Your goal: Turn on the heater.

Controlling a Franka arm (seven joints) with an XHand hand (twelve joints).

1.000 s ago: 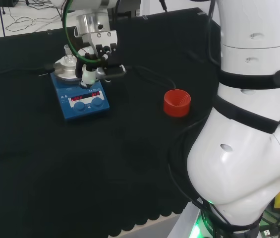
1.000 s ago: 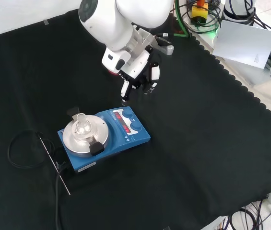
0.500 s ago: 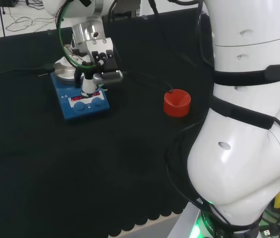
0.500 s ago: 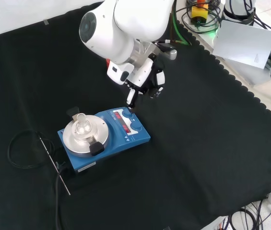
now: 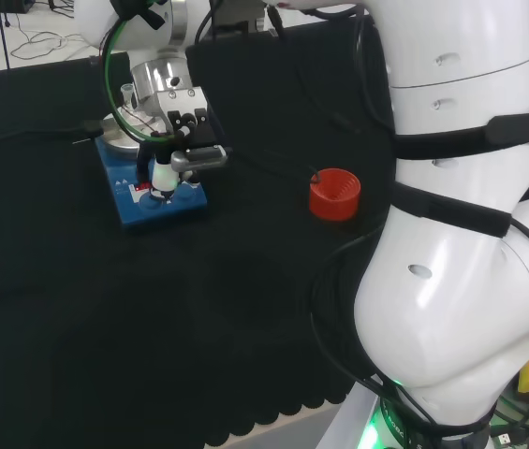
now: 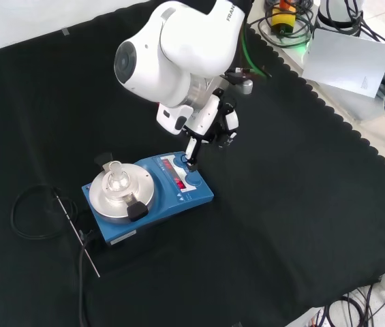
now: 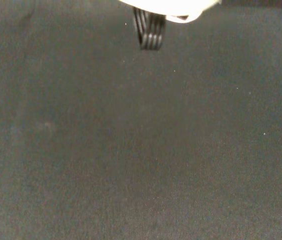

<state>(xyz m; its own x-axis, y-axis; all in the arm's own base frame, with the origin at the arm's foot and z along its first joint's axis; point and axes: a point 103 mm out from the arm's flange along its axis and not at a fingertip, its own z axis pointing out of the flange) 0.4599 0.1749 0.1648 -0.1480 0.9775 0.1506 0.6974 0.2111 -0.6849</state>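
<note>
Moved down and toward the heater's (image 6: 152, 197) control panel since a second earlier; hovered clear of the blue base then, now stood with one gripper fingertip (image 6: 193, 162) at the knobs (image 6: 191, 181) on the front panel. Gripper (image 6: 209, 122) held both fingers pointing down, partly open, gripping nothing. Whether the tip already touched a knob could not be told from either view. Sat on the black-clothed table (image 6: 301, 204), that heater, with a small glass flask (image 6: 115, 178) on its round silver plate (image 6: 120, 197), left of the panel in the front view. Judged best done by pressing straight down on the knob, kept clear of the red display, without shoving the base sideways and rocking the flask. Farther off in the head view, well apart from the heater, stood a red ribbed ring (image 5: 334, 194).
</note>
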